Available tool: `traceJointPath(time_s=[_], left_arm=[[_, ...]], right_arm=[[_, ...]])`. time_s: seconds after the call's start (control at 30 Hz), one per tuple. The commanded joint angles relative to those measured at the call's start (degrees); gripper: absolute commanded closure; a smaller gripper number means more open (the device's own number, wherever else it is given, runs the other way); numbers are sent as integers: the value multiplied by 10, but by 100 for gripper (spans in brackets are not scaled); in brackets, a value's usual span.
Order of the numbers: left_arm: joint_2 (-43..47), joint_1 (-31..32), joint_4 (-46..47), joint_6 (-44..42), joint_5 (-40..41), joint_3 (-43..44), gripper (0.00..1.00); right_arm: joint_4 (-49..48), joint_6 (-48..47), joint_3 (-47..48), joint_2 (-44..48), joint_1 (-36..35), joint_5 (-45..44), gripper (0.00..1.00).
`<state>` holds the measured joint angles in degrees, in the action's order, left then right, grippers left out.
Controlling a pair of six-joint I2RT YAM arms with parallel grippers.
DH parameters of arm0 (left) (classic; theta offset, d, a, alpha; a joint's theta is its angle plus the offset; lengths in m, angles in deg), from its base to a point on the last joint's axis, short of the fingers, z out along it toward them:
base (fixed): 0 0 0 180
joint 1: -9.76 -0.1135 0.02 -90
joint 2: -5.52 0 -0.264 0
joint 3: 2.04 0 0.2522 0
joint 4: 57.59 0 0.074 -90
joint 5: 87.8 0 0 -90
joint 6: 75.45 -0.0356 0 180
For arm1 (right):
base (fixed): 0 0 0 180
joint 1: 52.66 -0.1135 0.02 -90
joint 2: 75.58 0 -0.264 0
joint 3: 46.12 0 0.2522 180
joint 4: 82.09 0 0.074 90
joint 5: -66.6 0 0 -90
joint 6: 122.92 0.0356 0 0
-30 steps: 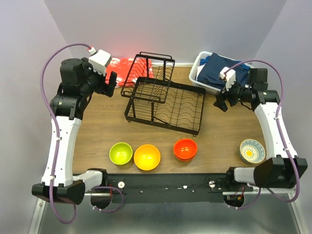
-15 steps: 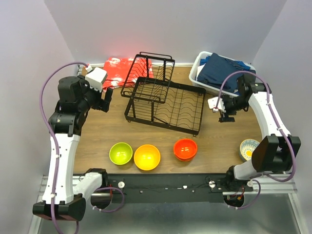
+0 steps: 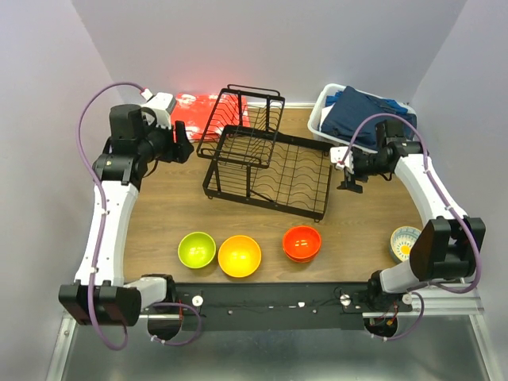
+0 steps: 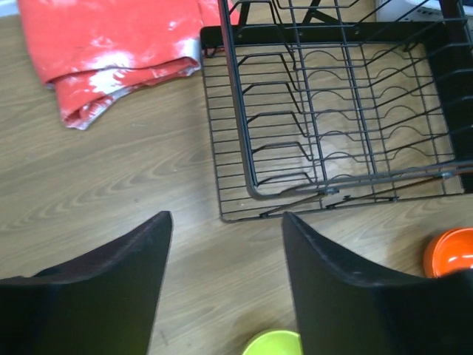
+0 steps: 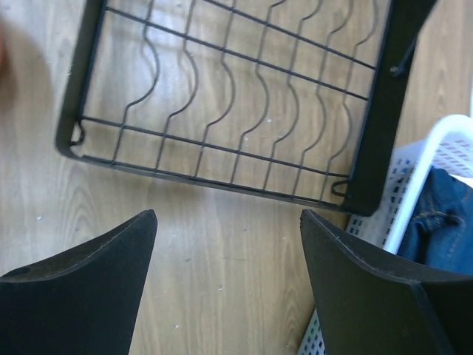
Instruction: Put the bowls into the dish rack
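The black wire dish rack (image 3: 270, 163) stands mid-table, its raised basket tier at the back left. Along the near edge sit the lime green bowl (image 3: 197, 249), the yellow-orange bowl (image 3: 239, 255) and the red-orange bowl (image 3: 302, 243). The white patterned bowl (image 3: 402, 242) is at the near right, partly hidden by the right arm. My left gripper (image 3: 182, 148) is open and empty, left of the rack; its view shows the rack (image 4: 332, 133), the lime bowl's edge (image 4: 273, 345) and the red-orange bowl (image 4: 451, 251). My right gripper (image 3: 349, 176) is open and empty beside the rack's right end (image 5: 222, 96).
A red and white cloth (image 3: 198, 109) lies at the back left, also in the left wrist view (image 4: 111, 52). A white plastic basket (image 3: 327, 119) with blue cloth (image 3: 361, 111) stands at the back right, close to the right gripper; its wall shows in the right wrist view (image 5: 421, 177).
The left gripper has swung from high at the back left down toward the rack's left side. The right gripper has moved left and down to the rack's right end.
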<state>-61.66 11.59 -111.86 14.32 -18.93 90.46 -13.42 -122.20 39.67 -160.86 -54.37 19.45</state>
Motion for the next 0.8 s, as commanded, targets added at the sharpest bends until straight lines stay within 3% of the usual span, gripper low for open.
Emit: traceJointPath(time_s=[0.0, 0.03, 0.07, 0.13, 0.33, 0.43, 0.47, 0.67, 0.77], left_arm=[[-39, -2, 36, 66, -52, 9, 38], [-45, -2, 41, 72, -72, 10, 43], [-53, -2, 44, 72, -83, 11, 54], [-57, -2, 47, 73, -103, 17, 62], [-34, 5, 53, 20, -117, -19, 52], [-23, 6, 57, -42, -131, -59, 79], [-16, 12, 61, -51, -126, -69, 99], [-23, 40, 84, -79, -112, -110, 100], [-30, 43, 97, -72, -103, -108, 100]], right_arm=[[-53, 33, -17, 5, -7, 19, 14], [-49, 22, -21, 4, -7, 14, 14], [-47, 15, -23, 3, -7, 5, 15], [-38, 16, -17, -9, -8, 2, 16], [-35, 54, 7, -34, -7, 7, 17], [-50, 74, 11, -37, -8, 8, 18], [-53, 78, 12, -38, -8, 7, 18], [-54, 67, 27, -60, -14, -11, 26], [-25, -16, 23, -67, -19, -26, 26]])
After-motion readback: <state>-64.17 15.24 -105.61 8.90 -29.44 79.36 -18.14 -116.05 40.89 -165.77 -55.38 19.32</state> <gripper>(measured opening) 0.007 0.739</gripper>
